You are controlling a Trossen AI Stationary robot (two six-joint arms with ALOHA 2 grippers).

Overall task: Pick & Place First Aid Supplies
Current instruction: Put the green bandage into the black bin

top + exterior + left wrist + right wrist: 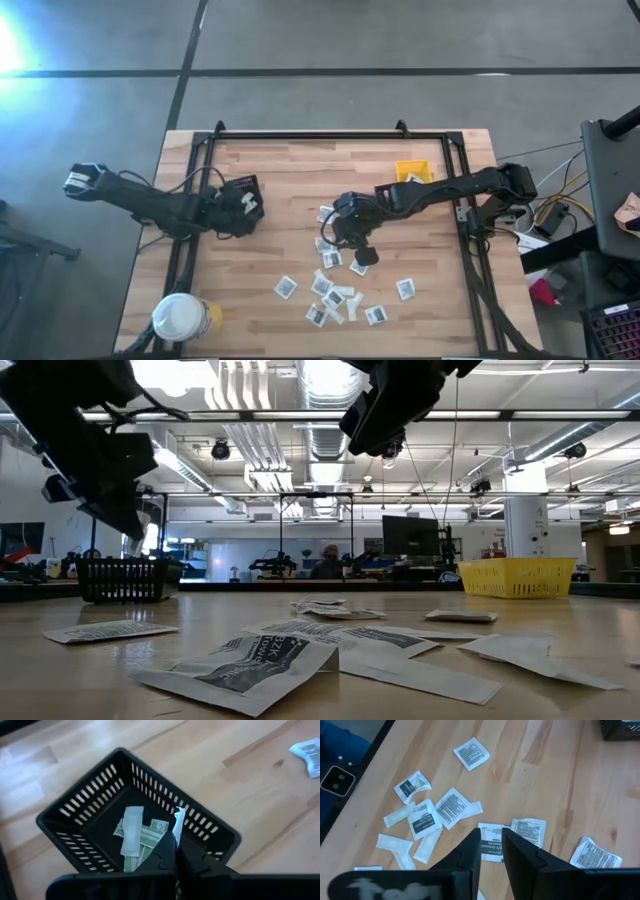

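**Q:** Where does your left gripper (243, 207) stand, and how are its jaws?

**A:** Take the table (290, 170) in the high view as a dial. Your left gripper hangs at about 10 o'clock, over the black basket (236, 189). In the left wrist view its jaws are pressed together on a narrow white strip (178, 820), which stands up from the fingertips above the basket's inside. On the basket floor lie another pale strip (132, 832) and some white-green packets (152, 831), overlapping.

**Q:** And your right gripper (362, 252)?

**A:** It is just to the 3 o'clock side of the table's centre. The low view shows it raised well clear of the tabletop. In the right wrist view the jaws are parted by a narrow gap, and a white packet with dark print (491, 845) shows through that gap. Whether the fingers (519, 854) touch it you cannot tell from that view.

**Q:** Where are the rest of the first aid supplies?

**A:** The scattered packets (322, 285) lie flat on the wood from the centre down toward 6 o'clock. Most are white squares with dark grey middles, some overlapping. A few pale strips (395, 847) lie among them. One packet (405, 289) sits apart at about 5 o'clock.

**Q:** What else is on the table?

**A:** A small yellow bin (413, 172) sits at 2 o'clock, and a round white-lidded tub (183, 317) at 8 o'clock, at the table's edge.
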